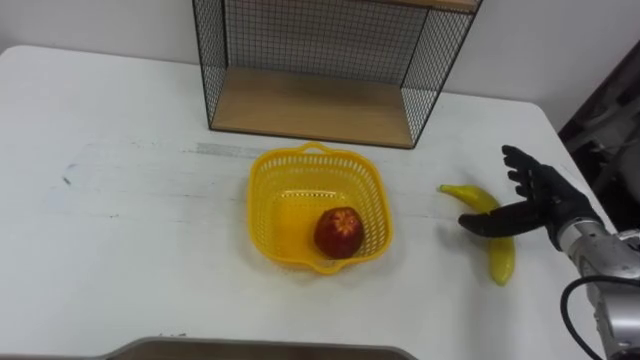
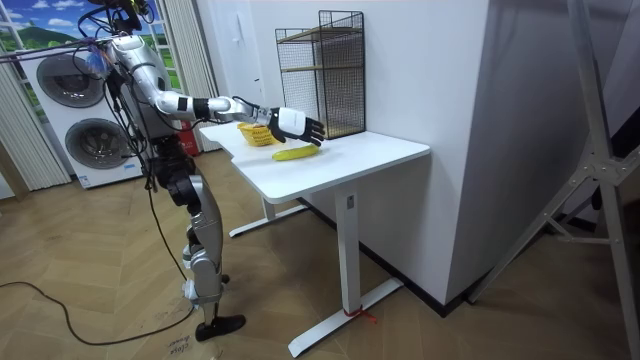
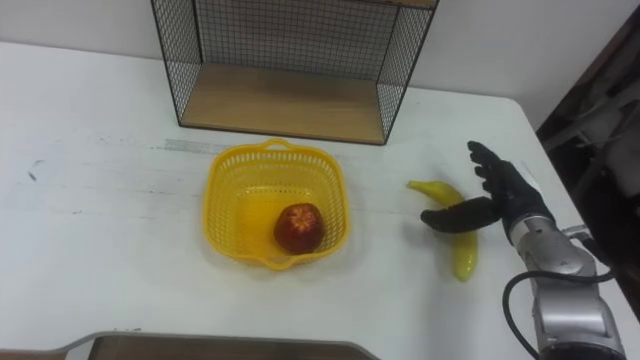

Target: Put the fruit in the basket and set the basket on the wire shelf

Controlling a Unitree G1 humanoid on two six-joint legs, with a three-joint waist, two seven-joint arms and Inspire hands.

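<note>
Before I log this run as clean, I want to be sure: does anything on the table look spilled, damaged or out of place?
Nothing is spilled or damaged. The banana lies on the table right of the basket, under the open right hand; the apple sits inside the upright basket.

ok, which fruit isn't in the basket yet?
The banana, lying on the table to the right of the yellow basket, beside the open right hand. The red apple already sits inside the basket.

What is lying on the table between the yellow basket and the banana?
Nothing. In the left eye view the stretch of white table between the basket and the banana is bare; the right hand is at the banana itself.
</note>
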